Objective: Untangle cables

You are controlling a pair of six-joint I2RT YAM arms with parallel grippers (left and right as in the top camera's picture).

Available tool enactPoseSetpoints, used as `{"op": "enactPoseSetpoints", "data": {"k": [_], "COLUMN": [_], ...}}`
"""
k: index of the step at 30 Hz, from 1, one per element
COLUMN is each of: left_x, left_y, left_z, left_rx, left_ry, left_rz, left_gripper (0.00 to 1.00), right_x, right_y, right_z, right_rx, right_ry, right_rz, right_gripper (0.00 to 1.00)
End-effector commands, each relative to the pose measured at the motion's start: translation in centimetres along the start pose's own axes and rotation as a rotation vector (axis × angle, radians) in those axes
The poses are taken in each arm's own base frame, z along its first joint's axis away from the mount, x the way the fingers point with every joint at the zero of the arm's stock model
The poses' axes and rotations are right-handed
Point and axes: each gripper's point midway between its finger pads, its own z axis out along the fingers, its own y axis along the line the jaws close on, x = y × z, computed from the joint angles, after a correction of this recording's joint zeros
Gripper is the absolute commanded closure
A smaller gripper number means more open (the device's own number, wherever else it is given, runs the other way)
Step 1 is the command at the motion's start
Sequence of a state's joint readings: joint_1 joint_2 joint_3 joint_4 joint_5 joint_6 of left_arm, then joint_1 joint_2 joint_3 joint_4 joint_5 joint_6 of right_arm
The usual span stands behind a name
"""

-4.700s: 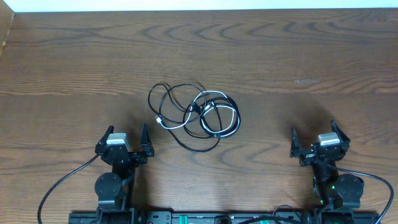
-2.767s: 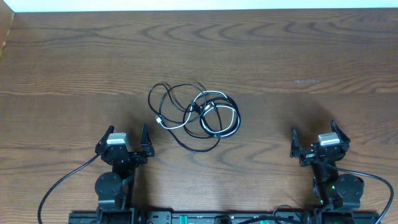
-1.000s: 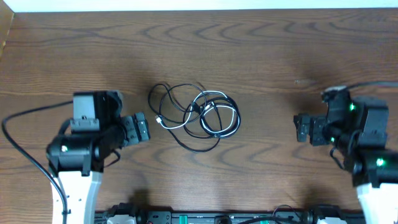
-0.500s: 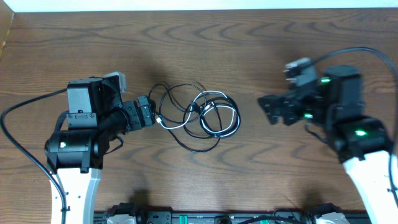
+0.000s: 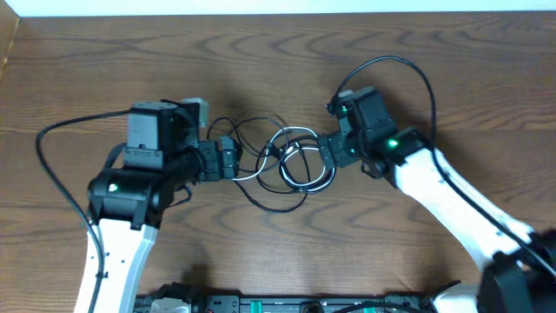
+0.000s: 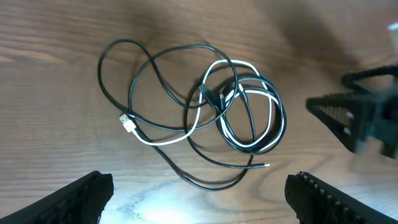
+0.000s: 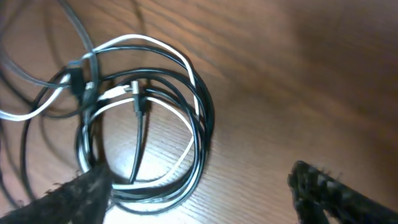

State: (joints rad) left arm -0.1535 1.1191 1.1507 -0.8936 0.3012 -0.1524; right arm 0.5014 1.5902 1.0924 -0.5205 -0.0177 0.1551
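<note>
The cables (image 5: 306, 187) lie in one loose tangle at the middle of the wooden table: several thin black cords and one white cord (image 5: 252, 175), partly coiled together. My left gripper (image 5: 224, 160) is open and empty at the tangle's left edge, above it. My right gripper (image 5: 328, 149) is open and empty at the tangle's right edge. In the left wrist view the whole tangle (image 6: 277, 121) lies ahead of the open gripper (image 6: 199, 205), with the white plug (image 6: 127, 122) at its left. In the right wrist view the coil (image 7: 200, 134) lies just ahead of the open gripper (image 7: 205, 199).
The brown wooden table (image 5: 278, 52) extends all around the tangle, with its far edge at the top. Thick black wires loop from the left arm (image 5: 61, 139) and the right arm (image 5: 408, 69). The right gripper shows blurred in the left wrist view (image 6: 367, 118).
Both arms have risen from their rest poses at the front and moved inward. The left gripper now reaches the tangle's left side, the right its right side. The cables have not moved.
</note>
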Motion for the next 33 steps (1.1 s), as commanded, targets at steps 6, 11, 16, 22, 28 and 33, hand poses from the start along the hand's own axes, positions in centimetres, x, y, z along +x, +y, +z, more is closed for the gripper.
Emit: {"op": "enactPoseSetpoints", "data": {"k": [6,11,16,22,28,33], "left_x": [0.4,0.8,0.9,0.9,0.9,0.7], "left_y": [-0.4,-0.6,-0.5,-0.5,-0.6,-0.7], "left_z": [2.0,2.8,3.1,3.1,3.1,3.2], "left_rx": [-0.014,-0.013,-0.015,-0.015,-0.01,-0.008], "left_ry": [0.071,0.102,0.111,0.112,0.113,0.106], "left_rz": [0.043,0.049,0.047,0.047,0.047,0.048], "left_gripper": [0.06,0.06,0.06,0.06,0.06,0.06], "right_x": [1.8,3.4,4.3,3.5,0.9,-5.4], "right_y": [-0.6,-0.2,0.4,0.4,-1.1,0.1], "right_z": [4.1,6.5,8.0,8.1,4.7,-3.0], "right_rx": [0.046,0.032,0.023,0.019,0.056,-0.097], "right_ry": [0.088,0.154,0.179,0.148,0.113,-0.024], "right_rz": [0.173,0.175,0.164,0.178,0.209,0.233], "right_gripper": [0.39,0.39,0.63,0.99,0.99,0.99]}}
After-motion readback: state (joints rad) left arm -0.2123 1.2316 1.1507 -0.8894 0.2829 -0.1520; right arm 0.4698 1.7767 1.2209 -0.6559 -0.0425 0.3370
